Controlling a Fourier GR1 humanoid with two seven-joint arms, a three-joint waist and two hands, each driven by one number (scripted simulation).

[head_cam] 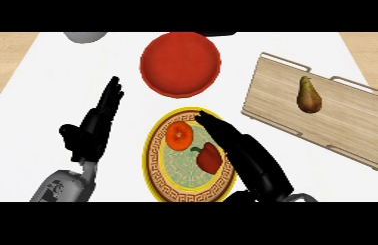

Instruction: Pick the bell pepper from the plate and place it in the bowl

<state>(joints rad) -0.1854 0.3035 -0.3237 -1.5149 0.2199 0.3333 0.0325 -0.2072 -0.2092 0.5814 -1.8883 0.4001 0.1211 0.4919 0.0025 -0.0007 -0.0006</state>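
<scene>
The bell pepper [209, 158] lies on the plate [151, 149], in its lower right part. It is a deep red, glossy, lobed fruit with a short dark green stem pointing up and left. Nothing has lifted it, so I judge the step in hand to be the approach before the grasp. The right hand [247, 149] reaches in over the plate's right side with its black fingers stretched out straight along the pepper's right flank. They lie just beside it and are closed on nothing; whether they touch its skin I cannot tell. The next move calls for the fingers and thumb to curl round the pepper's waxy, uneven body, and its rounded lobes could let it slip or roll on the flat plate. It must then be lifted and carried up the counter to the bowl [181, 64]. The plate is round, with a yellow rim, a brown key-pattern band and a pale green patterned centre. It also holds a smooth round orange-red fruit [179, 135], just up and left of the pepper. The bowl, plain matte red and round, sits just beyond the plate. The left hand [94, 124] rests open at the left, fingers up. To the right lies a pale wooden cutting board [280, 89] bearing a brownish pear [308, 95].
</scene>
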